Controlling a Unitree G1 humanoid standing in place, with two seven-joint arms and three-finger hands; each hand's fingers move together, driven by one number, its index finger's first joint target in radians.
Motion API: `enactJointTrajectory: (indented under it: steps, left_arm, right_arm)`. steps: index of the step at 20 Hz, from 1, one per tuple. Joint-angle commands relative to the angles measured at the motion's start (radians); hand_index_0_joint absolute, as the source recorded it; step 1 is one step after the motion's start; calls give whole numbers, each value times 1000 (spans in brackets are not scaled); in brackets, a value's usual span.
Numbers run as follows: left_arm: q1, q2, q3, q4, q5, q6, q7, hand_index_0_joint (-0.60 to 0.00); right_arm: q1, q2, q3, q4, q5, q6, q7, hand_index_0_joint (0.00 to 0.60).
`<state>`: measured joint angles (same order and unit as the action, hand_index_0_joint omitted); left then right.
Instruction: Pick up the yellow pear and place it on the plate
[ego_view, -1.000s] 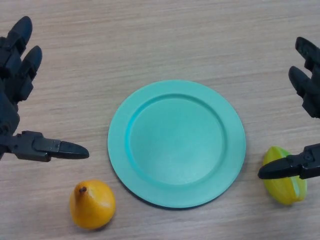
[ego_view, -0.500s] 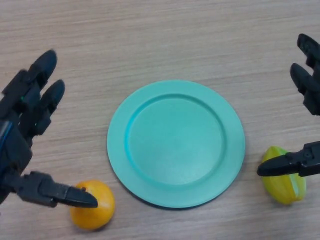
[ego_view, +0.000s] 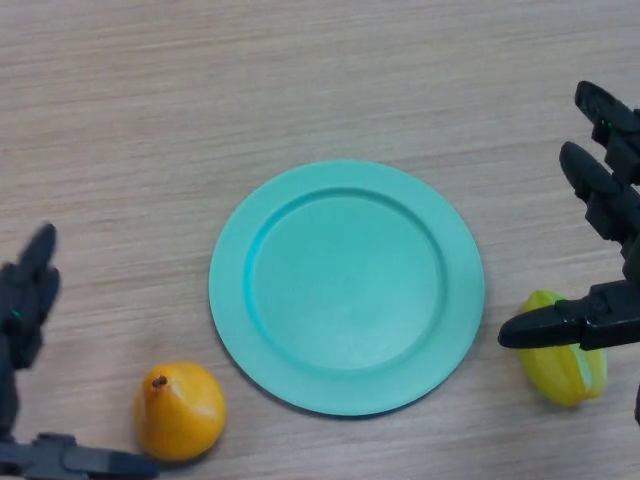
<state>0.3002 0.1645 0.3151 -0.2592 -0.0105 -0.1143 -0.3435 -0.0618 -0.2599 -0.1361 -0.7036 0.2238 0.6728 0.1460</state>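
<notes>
Pear waiting beside the left hand, nothing held yet

Fingers of the left hand (ego_view: 22, 310) stand straight at about eight o'clock from the plate, with the thumb stretched flat along the bottom edge of the head view; the hand is spread wide and holds nothing. Just to the right of that thumb tip, at about seven o'clock from the plate, sits the yellow pear (ego_view: 180, 410) on the wooden table (ego_view: 300, 80), its stem end tipped toward the upper left. It lies close to the rim of the green plate (ego_view: 347, 286) but apart from it, and the plate itself carries nothing.

At four o'clock from the plate a yellow-green star fruit (ego_view: 563, 362) rests on the table, partly behind the thumb of the right hand (ego_view: 610, 200), which is likewise spread wide with straight fingers and grips nothing.

Handling is a judgement: the pear looks smooth, rounded and firm, probably light, and likely to roll or slip if pinched near its narrow neck. Taking it across the broad belly, thumb on one side and fingers opposite, seems the safer hold.
</notes>
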Motion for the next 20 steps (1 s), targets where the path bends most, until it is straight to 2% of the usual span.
enactJointTrajectory:
  steps: [1, 7, 12, 14, 16, 17, 18, 19, 20]
  left_arm:
    - [13, 26, -2, 22, 29, -185, 58, 0]
    - [-1, 25, -83, 202, 38, -280, 132, 0]
    - [-11, 33, -135, 219, -22, -271, 109, 0]
    - [-20, 36, -160, 251, -2, -322, 111, 0]
    - [-25, 40, -173, 269, 20, -346, 118, -199]
    - [-26, 43, -184, 275, 26, -349, 117, -348]
    - [-27, 47, -194, 284, 38, -354, 118, -450]
    - [-29, 52, -202, 295, 55, -360, 122, -516]
    - [-30, 54, -205, 299, 65, -361, 125, -533]
  right_arm:
    - [-33, -18, -30, -74, 71, -90, -26, 0]
    - [-37, -26, -40, -84, 98, -72, -35, 0]
    - [-36, -30, -36, -80, 88, -73, -24, 0]
    - [-36, -28, -42, -83, 93, -72, -21, 0]
    - [-35, -28, -46, -83, 99, -71, -21, 0]
    - [-32, -30, -49, -84, 101, -71, -20, 0]
    - [-30, -32, -52, -84, 101, -71, -17, 0]
    - [-28, -34, -56, -86, 101, -69, -15, 99]
    - [-27, -34, -60, -88, 104, -66, -15, 199]
